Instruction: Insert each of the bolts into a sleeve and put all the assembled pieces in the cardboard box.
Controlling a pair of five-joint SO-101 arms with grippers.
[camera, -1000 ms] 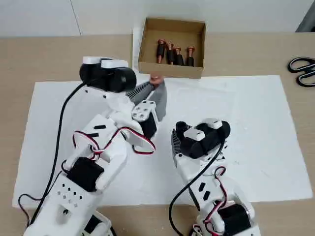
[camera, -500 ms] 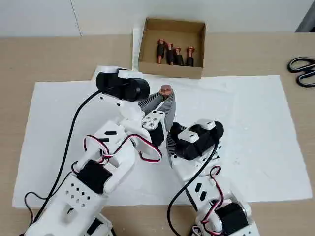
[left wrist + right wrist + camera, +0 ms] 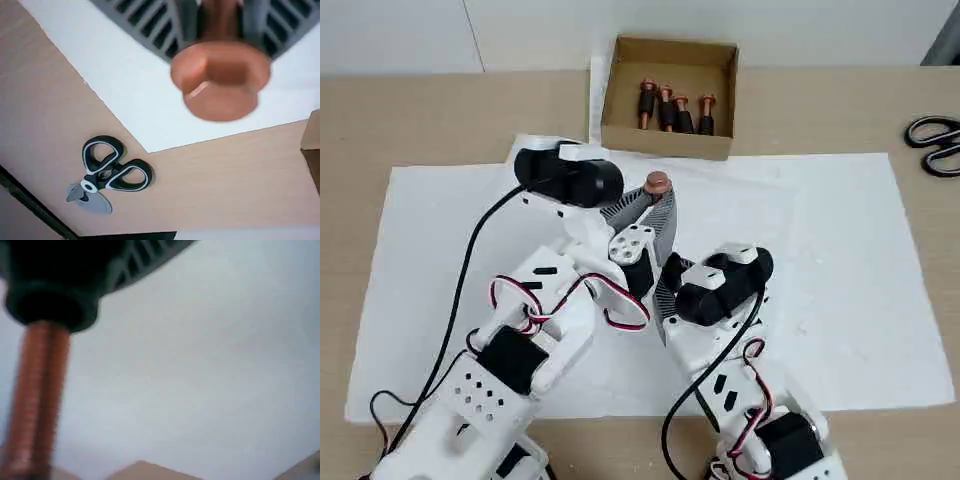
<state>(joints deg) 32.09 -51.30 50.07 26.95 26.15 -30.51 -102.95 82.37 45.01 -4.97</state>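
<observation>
A copper bolt [image 3: 657, 183] stands head-up over the white paper, my left gripper [image 3: 655, 208] shut on its shank. In the left wrist view the bolt head [image 3: 220, 80] sits just beyond the grey ribbed fingers [image 3: 150, 25]. My right gripper [image 3: 665, 290] is right beside and below it, shut on a black sleeve [image 3: 50, 300]. The bolt's threaded shank [image 3: 35, 400] runs into that sleeve's mouth. The cardboard box [image 3: 665, 141] at the table's back holds several assembled pieces [image 3: 675, 108] side by side.
White paper [image 3: 840, 260] covers the table's middle. Black-handled scissors [image 3: 935, 142] lie at the far right edge, also seen as scissors [image 3: 110, 172] on bare wood. Both arms crowd the centre front; free room lies to the right on the paper.
The left gripper came back from the box's front wall toward the right gripper with the bolt, head now up. The right gripper shifted left to meet it. Little moved in the last half second.
</observation>
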